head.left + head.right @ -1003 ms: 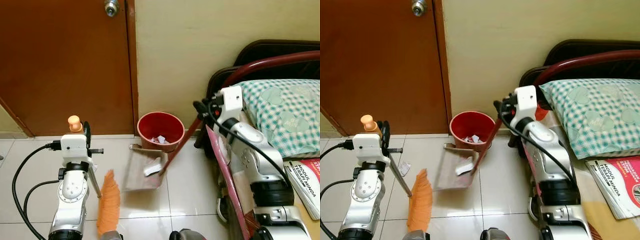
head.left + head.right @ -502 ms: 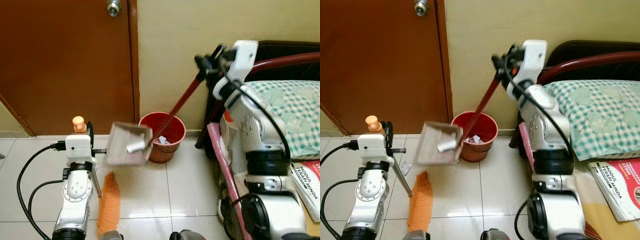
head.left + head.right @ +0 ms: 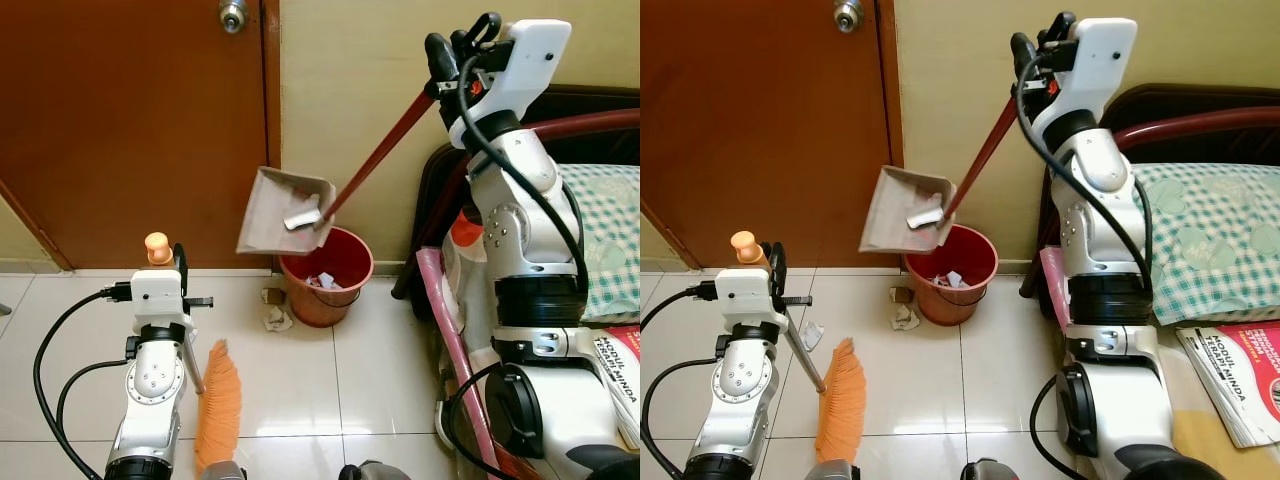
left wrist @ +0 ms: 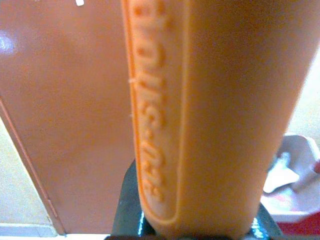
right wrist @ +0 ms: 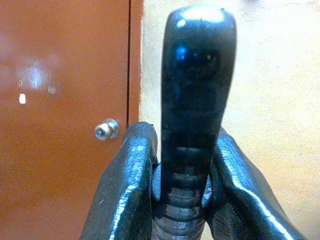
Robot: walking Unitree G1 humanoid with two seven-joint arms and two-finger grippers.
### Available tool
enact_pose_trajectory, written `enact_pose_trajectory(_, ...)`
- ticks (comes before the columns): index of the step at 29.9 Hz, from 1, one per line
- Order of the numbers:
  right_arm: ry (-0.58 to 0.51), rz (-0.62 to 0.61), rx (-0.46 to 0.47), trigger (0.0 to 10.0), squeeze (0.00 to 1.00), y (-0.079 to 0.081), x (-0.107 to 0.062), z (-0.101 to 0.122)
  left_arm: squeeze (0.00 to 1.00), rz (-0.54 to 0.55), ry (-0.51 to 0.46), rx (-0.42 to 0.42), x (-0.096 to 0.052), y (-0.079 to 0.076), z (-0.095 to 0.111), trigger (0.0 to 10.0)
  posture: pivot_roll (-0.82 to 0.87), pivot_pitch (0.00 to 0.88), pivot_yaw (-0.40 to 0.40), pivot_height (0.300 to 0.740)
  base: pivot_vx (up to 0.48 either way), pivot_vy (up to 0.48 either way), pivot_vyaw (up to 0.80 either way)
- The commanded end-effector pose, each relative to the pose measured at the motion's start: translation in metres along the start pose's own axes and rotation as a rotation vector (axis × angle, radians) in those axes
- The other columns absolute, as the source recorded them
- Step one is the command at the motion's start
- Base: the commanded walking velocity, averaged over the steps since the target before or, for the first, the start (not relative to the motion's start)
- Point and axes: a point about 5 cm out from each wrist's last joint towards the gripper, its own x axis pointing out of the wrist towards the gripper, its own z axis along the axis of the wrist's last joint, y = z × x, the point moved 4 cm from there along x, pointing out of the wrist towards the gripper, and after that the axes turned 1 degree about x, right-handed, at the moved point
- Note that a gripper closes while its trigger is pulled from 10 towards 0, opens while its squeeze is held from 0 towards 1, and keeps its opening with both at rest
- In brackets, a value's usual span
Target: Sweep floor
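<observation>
Dustpan is hanging above the red bin — our right claw is gripping its black handle, our left claw holding the broom. Paper is still lying in the pan; scraps are remaining on the floor.

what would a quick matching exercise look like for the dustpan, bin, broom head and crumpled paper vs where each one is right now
Things:
1. dustpan
2. red bin
3. orange broom head
4. crumpled paper

Places:
A. on the tiles just left of the bin
B. on the floor against the wall, right of the door
C. raised and tilted above the bin, on a red handle clamped in the right gripper
D. low on the floor beside the left arm

Pairs: 1-C, 2-B, 3-D, 4-A
</observation>
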Motion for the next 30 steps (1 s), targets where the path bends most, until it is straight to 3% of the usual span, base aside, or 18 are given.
enact_pose_trajectory(1, -0.088, 0.018, -0.079, 10.0, 0.0, 0.003, 0.004, 0.02, 0.0, -0.006, 0.01, -0.01, -0.002, -0.004, -0.003, 10.0, 0.0, 0.0, -0.063, 0.74, 0.0, 0.0, 0.0)
enact_pose_trajectory(5, -0.085, 0.019, -0.104, 10.0, 0.0, 0.004, 0.002, 0.016, 0.0, -0.002, 0.006, -0.019, -0.002, -0.004, -0.002, 10.0, -0.01, 0.0, -0.06, 0.74, 0.0, 0.0, 0.0)
enact_pose_trajectory(7, -0.078, 0.035, -0.183, 10.0, 0.0, 0.006, -0.002, 0.008, 0.0, -0.004, 0.006, -0.018, -0.003, -0.005, -0.001, 10.0, -0.01, 0.0, -0.06, 0.74, 0.0, 0.0, 0.0)
enact_pose_trajectory(11, -0.077, 0.058, -0.256, 10.0, 0.0, 0.009, -0.005, 0.001, 0.0, -0.006, 0.005, -0.018, -0.002, -0.005, -0.001, 10.0, -0.01, 0.0, -0.059, 0.74, 0.0, 0.0, 0.0)
enact_pose_trajectory(14, -0.096, 0.139, -0.397, 10.0, 0.0, 0.026, -0.012, -0.009, 0.0, -0.012, 0.005, -0.019, -0.002, -0.007, -0.001, 10.0, -0.01, 0.0, -0.059, 0.74, 0.0, 0.0, 0.0)
enact_pose_trajectory(17, -0.107, 0.173, -0.432, 10.0, 0.0, 0.034, -0.015, -0.012, 0.0, -0.013, 0.006, -0.018, -0.002, -0.007, -0.001, 10.0, -0.01, 0.0, -0.059, 0.74, 0.0, 0.0, 0.0)
enact_pose_trajectory(18, -0.129, 0.233, -0.5, 10.0, 0.0, 0.049, -0.022, -0.019, 0.0, -0.013, 0.005, -0.018, -0.002, -0.007, -0.001, 10.0, -0.01, 0.0, -0.058, 0.74, 0.0, 0.0, 0.0)
enact_pose_trajectory(19, -0.129, 0.233, -0.5, 10.0, 0.0, 0.049, -0.022, -0.019, 0.0, -0.013, 0.005, -0.018, -0.002, -0.007, -0.001, 10.0, -0.01, 0.0, -0.058, 0.74, 0.0, 0.0, 0.0)
enact_pose_trajectory(20, -0.145, 0.286, -0.54, 10.0, 0.0, 0.061, -0.029, -0.025, 0.0, -0.015, 0.005, -0.017, -0.002, -0.007, 0.0, 10.0, 0.0, 0.0, -0.057, 0.74, 0.0, 0.0, 0.0)
enact_pose_trajectory(24, -0.18, 0.328, -0.555, 10.0, 0.0, 0.078, -0.038, -0.033, 0.0, -0.018, 0.004, -0.014, -0.001, -0.007, 0.0, 10.0, 0.0, 0.0, -0.055, 0.74, 0.0, 0.0, 0.0)
enact_pose_trajectory(30, -0.263, 0.291, -0.573, 10.0, 0.0, 0.088, -0.038, -0.027, 0.0, -0.016, 0.0, -0.01, -0.001, -0.007, 0.0, 10.0, 0.0, 0.0, -0.055, 0.74, 0.0, 0.0, 0.0)
